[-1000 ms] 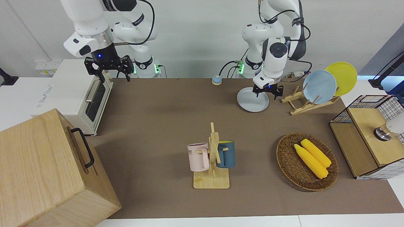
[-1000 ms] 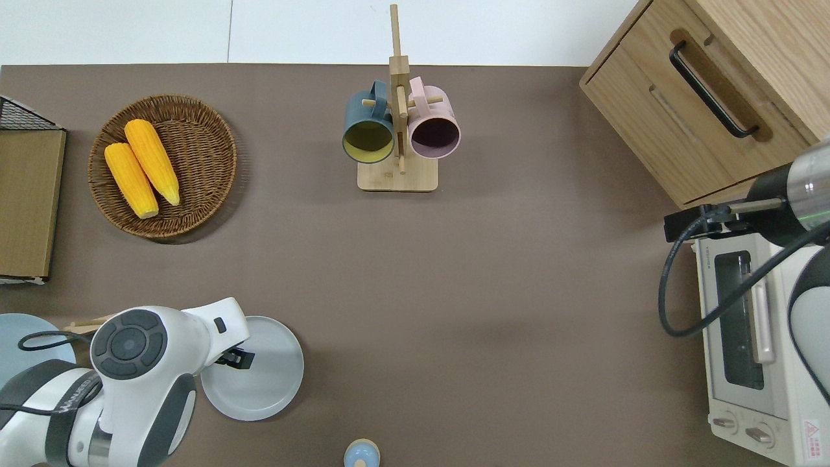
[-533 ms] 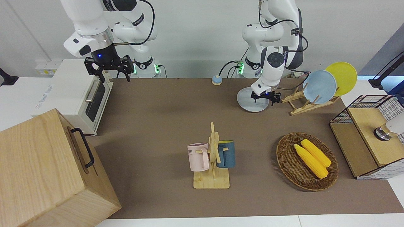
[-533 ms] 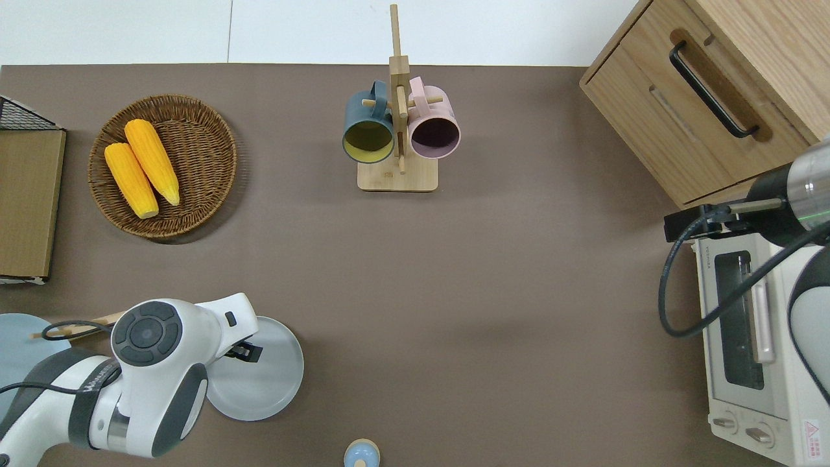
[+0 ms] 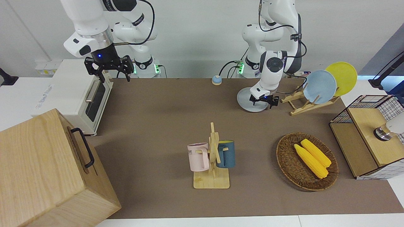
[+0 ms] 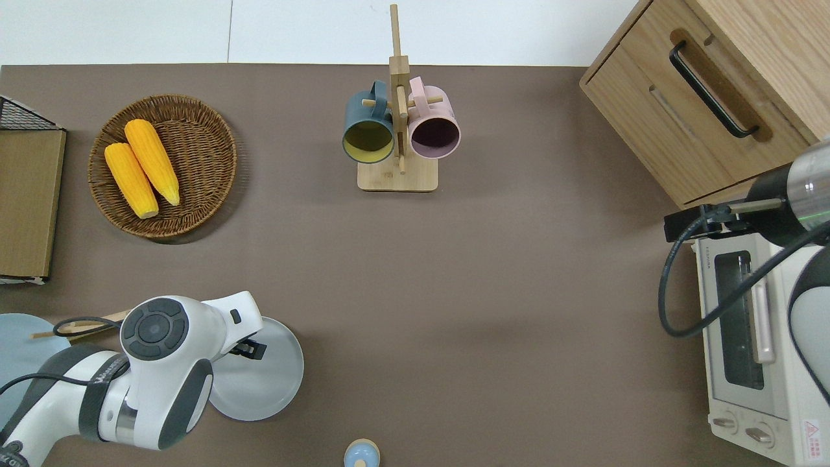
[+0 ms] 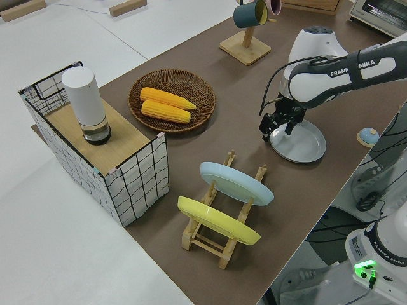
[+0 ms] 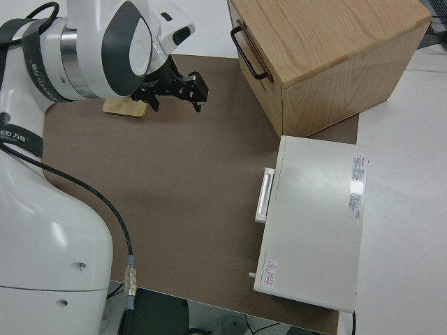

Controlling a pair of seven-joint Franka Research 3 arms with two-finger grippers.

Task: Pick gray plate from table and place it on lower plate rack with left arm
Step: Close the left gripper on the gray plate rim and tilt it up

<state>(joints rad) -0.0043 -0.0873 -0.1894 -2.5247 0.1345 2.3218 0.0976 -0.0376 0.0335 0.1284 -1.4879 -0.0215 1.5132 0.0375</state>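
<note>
Gray plate (image 6: 262,383): flat on your worktop (image 6: 486,292), beside the plate rack (image 7: 219,238).
Left tool (image 7: 278,122): low at the plate's rim toward the rack, fingers spread, gripping nothing.
Right arm: parked.

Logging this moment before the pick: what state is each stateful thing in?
Round pale gray plate: flat on the brown table.
Left gripper: open, at the plate's rim.
Light-wood plate rack: holds light blue plate and yellow plate.
Right arm: parked, gripper open.
</note>
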